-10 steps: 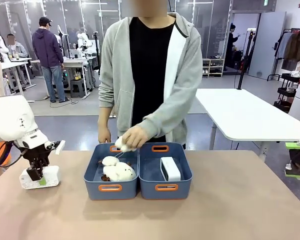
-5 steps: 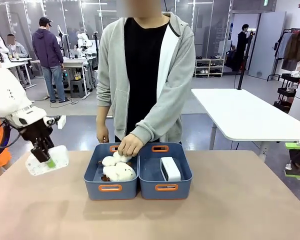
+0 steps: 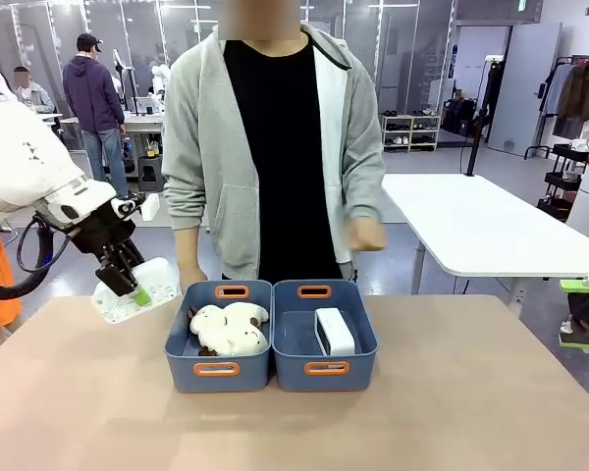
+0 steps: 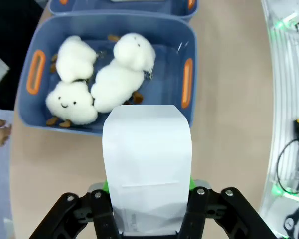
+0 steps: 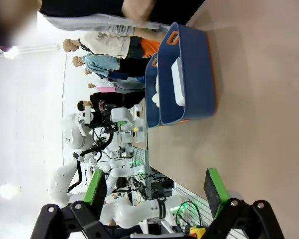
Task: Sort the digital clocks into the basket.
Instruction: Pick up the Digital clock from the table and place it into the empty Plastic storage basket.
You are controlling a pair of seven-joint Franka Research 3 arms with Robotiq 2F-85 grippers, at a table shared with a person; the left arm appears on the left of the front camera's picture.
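The digital clock (image 4: 147,144), judged light, rigid and smooth-cased, is clamped across its long edges near one end by the left pincer (image 3: 135,290), aloft above the tabletop (image 3: 452,412) at nine o'clock from the basket (image 3: 353,379).

The left basket (image 3: 180,371) holds plush toys (image 3: 228,332); the right basket (image 3: 361,373) holds a clock (image 3: 334,332).

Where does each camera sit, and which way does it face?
Front view: robot's side, facing the person across the table; left gripper holds a clock.
Left wrist view: on that wrist, looking down past its fingers and clock at the plush-toy bin.
Right wrist view: on that wrist, rolled sideways, looking along the table; open right gripper at bottom.
All share the plush-toy bin.
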